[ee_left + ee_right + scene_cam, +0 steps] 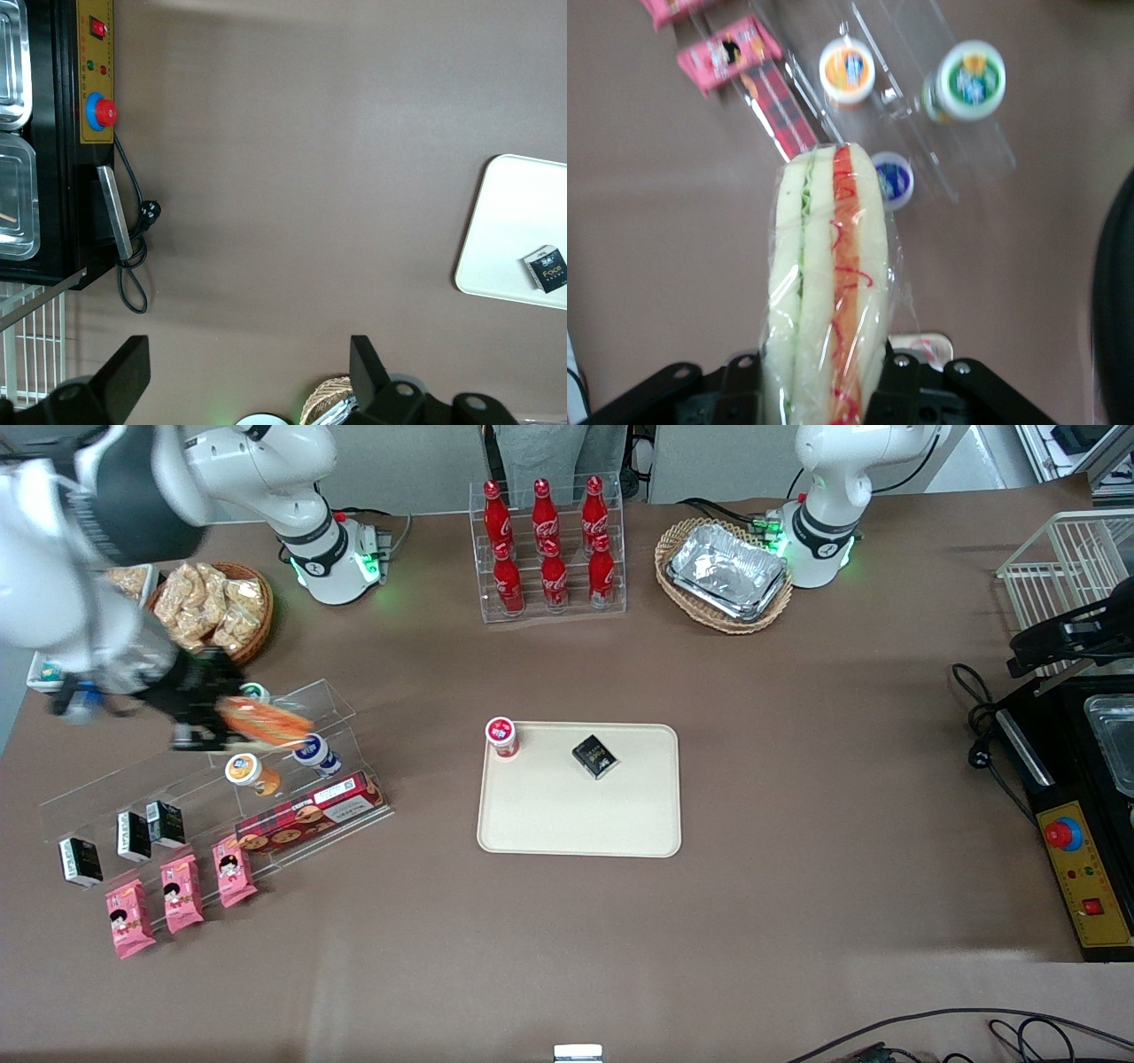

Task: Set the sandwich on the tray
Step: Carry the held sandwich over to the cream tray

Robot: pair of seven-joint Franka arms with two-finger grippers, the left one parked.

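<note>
My right gripper is shut on the sandwich, a plastic-wrapped wedge of white bread with orange-red and green layers. It holds it in the air above the clear acrylic shelf, toward the working arm's end of the table. In the right wrist view the sandwich stands out between the two fingers, which press on its sides. The cream-beige tray lies flat at the table's middle, well apart from the gripper. A red-capped cup and a small black box rest on it.
The shelf holds small yogurt cups, a red cookie box, black cartons and pink snack packets. A basket of cracker bags, a rack of red bottles and a basket of foil trays stand farther from the camera.
</note>
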